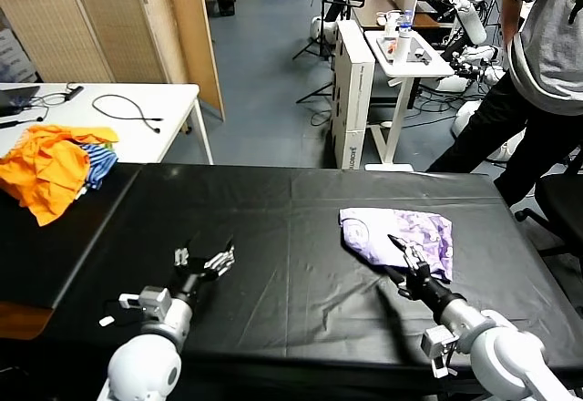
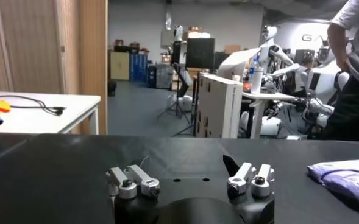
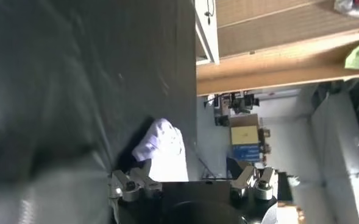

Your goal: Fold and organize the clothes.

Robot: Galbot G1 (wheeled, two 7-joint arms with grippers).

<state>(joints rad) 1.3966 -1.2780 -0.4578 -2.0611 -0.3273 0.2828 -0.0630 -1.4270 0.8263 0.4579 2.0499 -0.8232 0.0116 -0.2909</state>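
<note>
Orange/blue clothes heap (image 1: 56, 171) far left; cable (image 1: 127, 109) on white table (image 1: 173, 118).

the black table (image 1: 273, 237) lies bare between the left gripper (image 1: 205, 259) and the folded t-shirt (image 1: 397, 234), leaving open passage across its middle. the orange heap (image 1: 50, 169) crowds the far left corner, and a standing person (image 1: 537, 64) blocks the far right edge.

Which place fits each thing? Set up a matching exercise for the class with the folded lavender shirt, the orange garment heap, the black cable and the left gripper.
Things:
1. folded pale lavender cotton t-shirt
2. heap of orange and blue-striped garments
3. black cable
4. left gripper

Places:
A. white side table
B. open, over bare black cloth
C. black table's far left edge
D. beside the open right gripper

Pairs: 1-D, 2-C, 3-A, 4-B
</note>
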